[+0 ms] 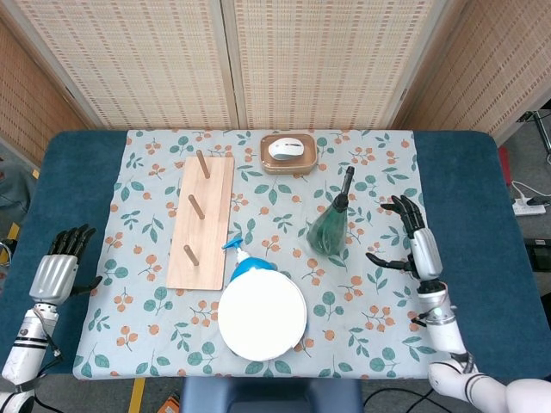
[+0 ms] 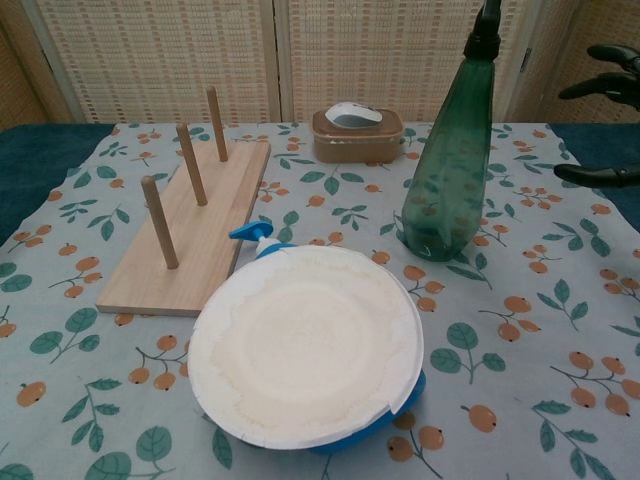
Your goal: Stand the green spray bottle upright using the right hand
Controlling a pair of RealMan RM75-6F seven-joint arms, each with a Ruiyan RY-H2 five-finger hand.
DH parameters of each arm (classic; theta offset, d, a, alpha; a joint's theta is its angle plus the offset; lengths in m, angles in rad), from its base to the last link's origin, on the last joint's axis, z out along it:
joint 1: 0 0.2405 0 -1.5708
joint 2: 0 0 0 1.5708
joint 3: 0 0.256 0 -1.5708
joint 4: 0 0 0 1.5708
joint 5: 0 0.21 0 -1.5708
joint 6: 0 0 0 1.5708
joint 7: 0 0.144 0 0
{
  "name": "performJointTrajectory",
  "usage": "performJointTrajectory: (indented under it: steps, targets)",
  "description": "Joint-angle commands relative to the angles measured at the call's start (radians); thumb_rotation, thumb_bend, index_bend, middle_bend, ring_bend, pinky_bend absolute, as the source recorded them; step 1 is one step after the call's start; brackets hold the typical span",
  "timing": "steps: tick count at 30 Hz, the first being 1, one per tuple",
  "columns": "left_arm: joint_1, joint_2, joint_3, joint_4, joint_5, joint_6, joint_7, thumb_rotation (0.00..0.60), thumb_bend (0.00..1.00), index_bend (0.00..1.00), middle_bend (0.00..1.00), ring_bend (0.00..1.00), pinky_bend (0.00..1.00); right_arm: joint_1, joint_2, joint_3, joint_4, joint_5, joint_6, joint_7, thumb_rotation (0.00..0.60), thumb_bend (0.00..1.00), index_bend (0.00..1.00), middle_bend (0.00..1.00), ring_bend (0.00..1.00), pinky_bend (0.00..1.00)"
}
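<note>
The green spray bottle (image 1: 330, 225) (image 2: 449, 165) stands upright on the patterned cloth, right of centre, its dark nozzle at the top. Nothing touches it. My right hand (image 1: 417, 243) hangs to the right of the bottle with a clear gap, fingers spread and holding nothing; in the chest view only its fingertips (image 2: 612, 84) show at the right edge. My left hand (image 1: 54, 268) hovers at the table's left edge over the blue cover, far from the bottle, holding nothing.
A white paper plate (image 2: 305, 344) lies on a blue spray bottle (image 1: 244, 259) near the front centre. A wooden peg board (image 1: 201, 220) lies to the left. At the back stands a brown box (image 1: 287, 157) with a white mouse on it.
</note>
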Motion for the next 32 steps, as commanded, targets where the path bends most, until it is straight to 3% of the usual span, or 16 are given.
performJointTrajectory:
  steps: [1, 4, 7, 9, 11, 32]
  targets:
    - [0.003, 0.002, -0.01, 0.0, -0.009, 0.006, -0.011, 0.6, 0.2, 0.0, 0.0, 0.0, 0.0, -0.097, 0.153, -0.072, -0.081, 0.007, -0.023, -0.18, 0.6, 0.0, 0.02, 0.17, 0.0, 0.0]
    - [0.004, 0.002, -0.013, 0.005, -0.012, 0.006, -0.019, 0.6, 0.2, 0.0, 0.0, 0.0, 0.0, -0.135, 0.275, -0.12, -0.144, 0.02, -0.092, -0.329, 0.6, 0.0, 0.09, 0.16, 0.0, 0.0]
    - [0.003, 0.002, -0.013, 0.006, -0.013, 0.002, -0.017, 0.6, 0.2, 0.0, 0.0, 0.0, 0.0, -0.167, 0.355, -0.119, -0.22, 0.083, -0.132, -0.567, 0.6, 0.0, 0.1, 0.13, 0.0, 0.0]
    - [0.004, 0.001, -0.013, 0.008, -0.014, 0.003, -0.011, 0.6, 0.2, 0.0, 0.0, 0.0, 0.0, -0.192, 0.338, -0.086, -0.205, 0.119, -0.068, -0.745, 0.6, 0.0, 0.07, 0.11, 0.0, 0.0]
    - [0.005, 0.0, -0.014, 0.009, -0.015, 0.005, -0.009, 0.6, 0.2, 0.0, 0.0, 0.0, 0.0, -0.204, 0.305, -0.06, -0.171, 0.133, -0.022, -0.815, 0.6, 0.0, 0.05, 0.1, 0.0, 0.0]
    - [0.003, 0.008, -0.028, -0.007, -0.021, 0.015, -0.007, 0.6, 0.2, 0.0, 0.0, 0.0, 0.0, -0.193, 0.289, -0.005, -0.2, 0.112, -0.069, -0.816, 0.6, 0.03, 0.03, 0.08, 0.0, 0.0]
